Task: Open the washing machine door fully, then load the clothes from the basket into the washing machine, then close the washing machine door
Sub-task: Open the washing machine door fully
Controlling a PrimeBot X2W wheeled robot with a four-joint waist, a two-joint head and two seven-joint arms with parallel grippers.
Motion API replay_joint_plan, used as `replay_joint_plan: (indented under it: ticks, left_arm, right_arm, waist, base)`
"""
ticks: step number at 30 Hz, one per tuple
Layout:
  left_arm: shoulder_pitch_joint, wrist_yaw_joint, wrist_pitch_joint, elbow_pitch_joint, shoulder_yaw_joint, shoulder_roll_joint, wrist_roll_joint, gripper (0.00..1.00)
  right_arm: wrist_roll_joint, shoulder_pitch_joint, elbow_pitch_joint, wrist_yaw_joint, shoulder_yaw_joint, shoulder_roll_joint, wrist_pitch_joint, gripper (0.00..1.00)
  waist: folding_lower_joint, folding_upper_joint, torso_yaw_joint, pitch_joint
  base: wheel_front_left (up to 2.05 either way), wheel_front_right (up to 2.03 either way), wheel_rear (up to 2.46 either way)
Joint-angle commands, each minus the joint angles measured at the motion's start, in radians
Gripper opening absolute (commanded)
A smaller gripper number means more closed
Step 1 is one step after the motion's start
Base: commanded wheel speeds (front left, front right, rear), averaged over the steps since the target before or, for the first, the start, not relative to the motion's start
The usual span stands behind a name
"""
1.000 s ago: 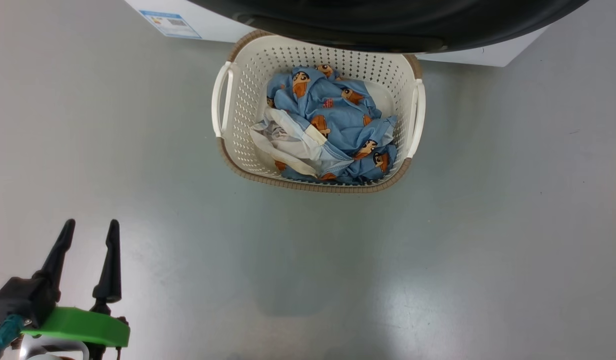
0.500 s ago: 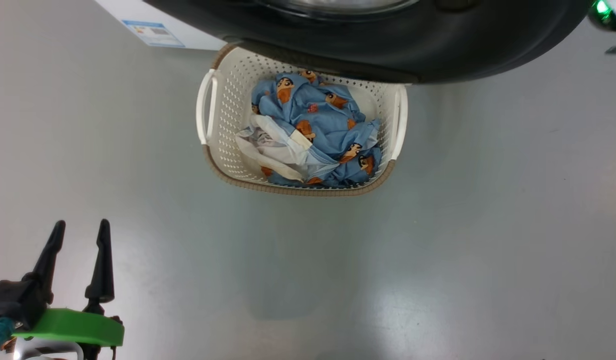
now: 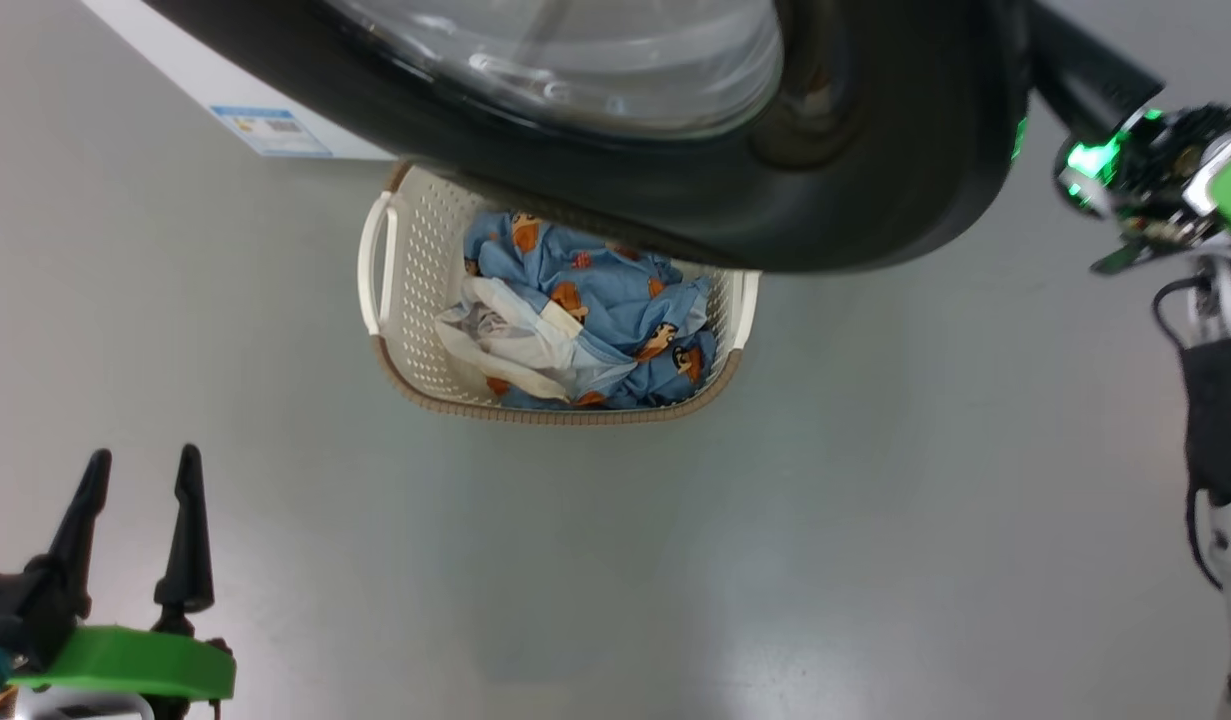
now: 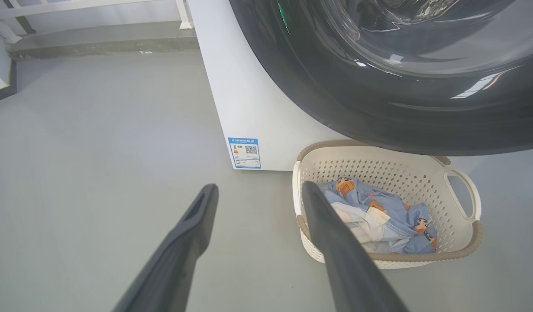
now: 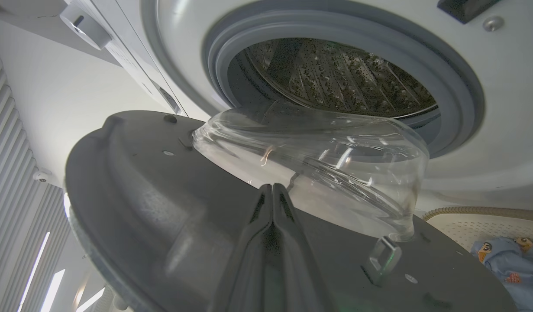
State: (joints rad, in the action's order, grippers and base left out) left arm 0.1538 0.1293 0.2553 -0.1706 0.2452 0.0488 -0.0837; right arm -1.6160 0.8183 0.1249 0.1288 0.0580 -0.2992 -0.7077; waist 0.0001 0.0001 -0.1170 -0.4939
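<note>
Door: the washing machine door (image 3: 855, 190) stands swung out from the washing machine (image 4: 249, 95), its glossy black face toward the head camera. Its dark grey inner face and bulging glass window (image 5: 318, 164) lie straight ahead of the right fingers (image 5: 257, 242).
Right fingers: pressed together with nothing between them, tips at the foot of the glass window. Whether they touch the door I cannot tell.
Opening: beyond those tips, past the glass — the perforated steel drum (image 5: 335, 73), ringed by the blue-grey seal (image 5: 461, 78).
Clothes: the clothes (image 3: 615, 310), blue print with a white-grey piece, lie heaped in the basket (image 3: 415, 340), well ahead of the left fingers (image 3: 185, 520) and off to their right.
Basket: on the grey floor (image 3: 875, 500), under the door's lower edge. Its far side is hidden by the door in the head view.
Left fingers: spread wide apart and empty, over bare floor, pointing toward the machine.
Label: a blue label sticker (image 4: 244, 152) on the machine's white side — ahead of the gap between the left fingers.
</note>
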Motion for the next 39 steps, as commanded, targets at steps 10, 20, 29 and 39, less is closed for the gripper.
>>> replay_joint_plan:
  ticks: [10,20,29,39]
  left_arm:
    - [-0.045,0.001,0.006,0.01,0.035,0.016,-0.001,1.0]
    - [-0.092,0.001,0.006,-0.006,0.035,0.006,-0.007,1.0]
    - [-0.115,0.001,0.006,-0.012,0.015,0.003,-0.006,1.0]
    - [-0.126,0.001,0.006,-0.008,-0.02,0.002,-0.012,1.0]
  right_arm:
    - [0.022,-0.125,-0.062,0.002,0.086,0.048,-0.037,0.0]
    - [0.015,-0.227,-0.097,0.002,0.144,0.082,-0.066,0.0]
    - [0.006,-0.306,-0.11,0.002,0.197,0.131,-0.076,0.0]
    - [0.011,-0.362,-0.088,0.002,0.249,0.199,-0.054,0.0]
  waist:
    - [0.0,-0.0001,0.008,0.091]
    - [0.0,-0.0001,-0.018,0.174]
    - [0.0,-0.0001,-0.044,0.234]
    - [0.0,-0.0001,-0.072,0.288]
  base:
    - [0.0,0.0,0.0]
    - [0.0,0.0,0.0]
    - [0.0,0.0,0.0]
    - [0.0,0.0,0.0]
